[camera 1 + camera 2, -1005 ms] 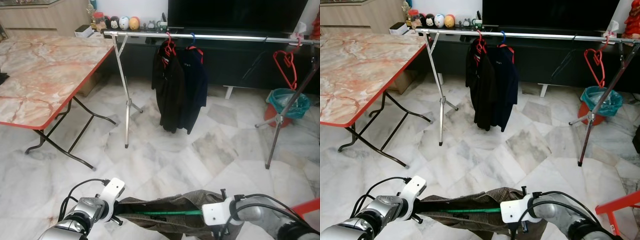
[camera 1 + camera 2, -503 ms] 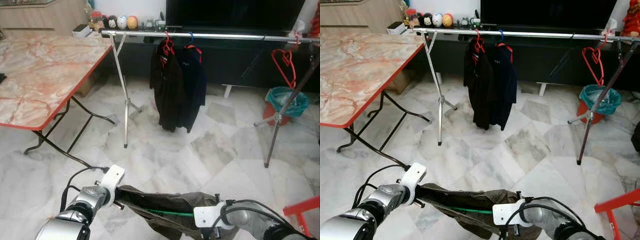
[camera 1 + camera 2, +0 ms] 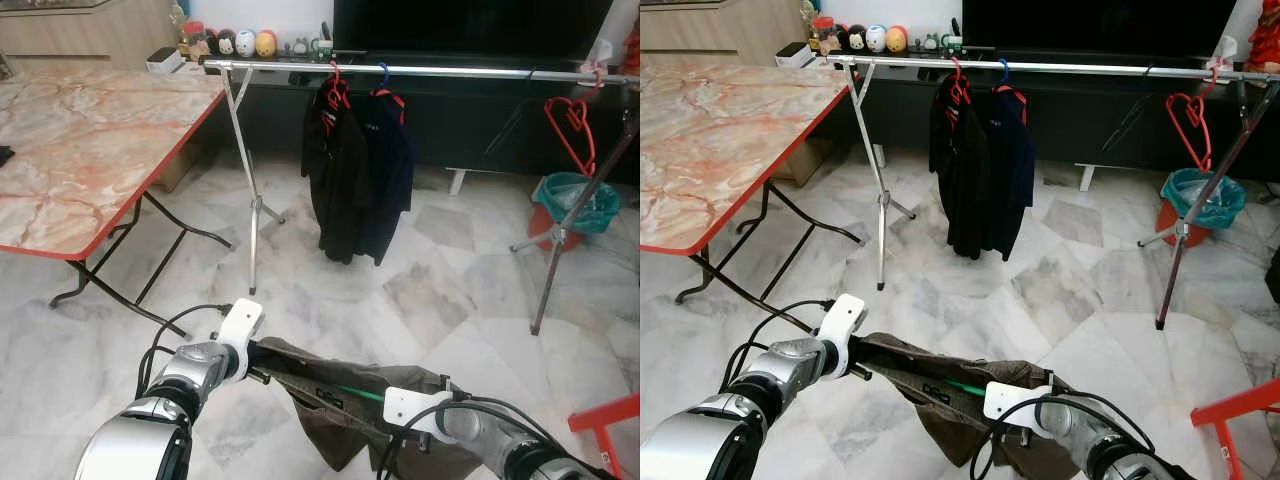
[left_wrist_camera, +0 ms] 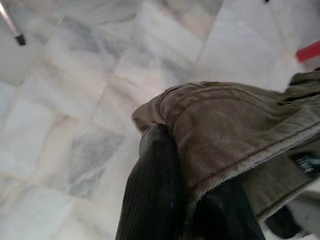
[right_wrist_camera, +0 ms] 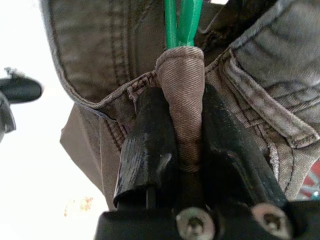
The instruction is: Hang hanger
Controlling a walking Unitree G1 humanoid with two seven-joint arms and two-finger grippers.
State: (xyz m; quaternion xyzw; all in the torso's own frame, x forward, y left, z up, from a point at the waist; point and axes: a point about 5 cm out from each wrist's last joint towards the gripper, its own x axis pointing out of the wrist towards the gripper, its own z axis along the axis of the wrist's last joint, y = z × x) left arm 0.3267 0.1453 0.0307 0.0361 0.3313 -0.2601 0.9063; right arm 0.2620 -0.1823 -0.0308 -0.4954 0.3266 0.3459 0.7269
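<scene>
1. Compared with a second ago: left end effector (image 3: 262,352) raised and pushed further forward, now well above the right one; garment no longer stretched level between the two arms but slanting down from left to right.
2. Right end effector (image 5: 183,125) lower and slightly farther from the camera's bottom edge than before, its white wrist block at the garment's lower right end.
3. Rail, dark clothes and marble-topped table in much the same places across the frames.
4. Left end effector clamped on one bunched end of the olive-brown trousers (image 3: 345,410); in the left wrist view, a black finger (image 4: 152,200) pressed against the ribbed cloth.
5. Right end effector closed on a fold of the same trousers, cloth pinched between the two black fingers (image 5: 145,145).
6. Green hanger (image 5: 181,22) threaded inside the garment: two thin green rods emerging just beyond the pinched fold, and a short green length visible through the waist opening in the head views.
7. Trousers held in the air over the marble floor (image 3: 450,300), sagging below the right arm, well short of the clothes rail (image 3: 420,72).
8. On the rail: two dark garments (image 3: 355,170) on red and blue hangers, and an empty red hanger (image 3: 573,125) near its right end.
</scene>
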